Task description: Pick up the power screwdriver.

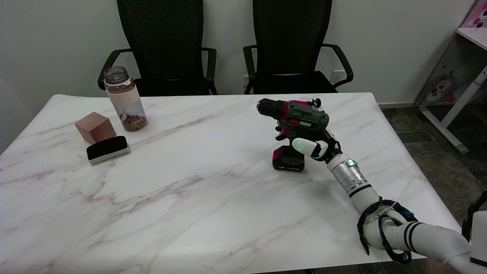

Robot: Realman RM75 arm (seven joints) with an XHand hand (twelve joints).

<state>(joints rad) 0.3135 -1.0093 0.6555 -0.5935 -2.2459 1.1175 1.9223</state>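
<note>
The power screwdriver [293, 116] is red, black and dark green, standing upright on its battery base at the table's right of centre, its chuck pointing left. My right hand [314, 146] reaches in from the lower right and is around the screwdriver's handle, its fingers still open around the grip just below the body. The battery base looks to be touching the marble tabletop [198, 198], or just above it. Most of the handle is hidden by my fingers.
At the far left stand a glass jar [124, 99] with a brown filling, a wooden cube [95, 127] and a black eraser block [107, 149]. Two black office chairs [293, 49] sit behind the table. The table's right edge lies close to my forearm.
</note>
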